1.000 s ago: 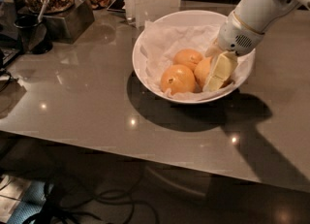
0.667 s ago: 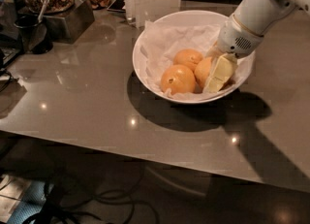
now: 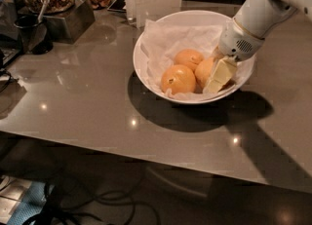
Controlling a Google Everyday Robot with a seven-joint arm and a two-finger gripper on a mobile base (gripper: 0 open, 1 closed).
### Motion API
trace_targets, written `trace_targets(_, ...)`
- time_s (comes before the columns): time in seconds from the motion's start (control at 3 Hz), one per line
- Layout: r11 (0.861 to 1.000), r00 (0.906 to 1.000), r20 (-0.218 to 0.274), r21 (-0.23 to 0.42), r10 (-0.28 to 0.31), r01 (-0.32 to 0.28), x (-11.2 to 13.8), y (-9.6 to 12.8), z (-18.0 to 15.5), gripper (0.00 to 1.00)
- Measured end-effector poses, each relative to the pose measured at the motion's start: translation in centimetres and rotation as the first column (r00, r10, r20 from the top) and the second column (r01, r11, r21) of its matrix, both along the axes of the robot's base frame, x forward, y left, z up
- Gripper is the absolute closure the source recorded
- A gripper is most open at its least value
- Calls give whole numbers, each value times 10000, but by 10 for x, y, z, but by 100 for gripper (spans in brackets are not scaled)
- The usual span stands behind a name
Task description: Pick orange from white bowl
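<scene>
I've got the gripper (image 3: 214, 79) down inside the white bowl (image 3: 138, 66), pressed against the orange (image 3: 204, 71) on its right side. Grasp step; can't tell whether it's gripped. Next: confirm hold, lift straight up.

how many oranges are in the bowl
3, all in the white bowl: the spotted orange front-left, the smaller orange behind it, the smooth orange on the right, partly covered by the gripper. More may be hidden.
</scene>
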State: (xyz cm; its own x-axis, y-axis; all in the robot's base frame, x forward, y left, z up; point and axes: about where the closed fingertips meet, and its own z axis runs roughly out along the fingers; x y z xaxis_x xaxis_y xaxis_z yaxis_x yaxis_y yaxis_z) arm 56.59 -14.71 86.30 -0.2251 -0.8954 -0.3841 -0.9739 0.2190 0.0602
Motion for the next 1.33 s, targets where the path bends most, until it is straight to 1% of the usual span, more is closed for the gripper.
trace_targets(0.33, 10000, 10000, 3, 12, -9, 9, 0, 0, 0, 60)
trace_targets(0.67, 9996, 9994, 220, 101, -256, 254, 1, -8, 5, 83)
trace_targets(1.0, 9996, 9994, 221, 101, -256, 253, 1, -8, 5, 100)
trace_targets(1.33, 9994, 9988, 441, 283, -232, 219, 0, -6, 10, 100)
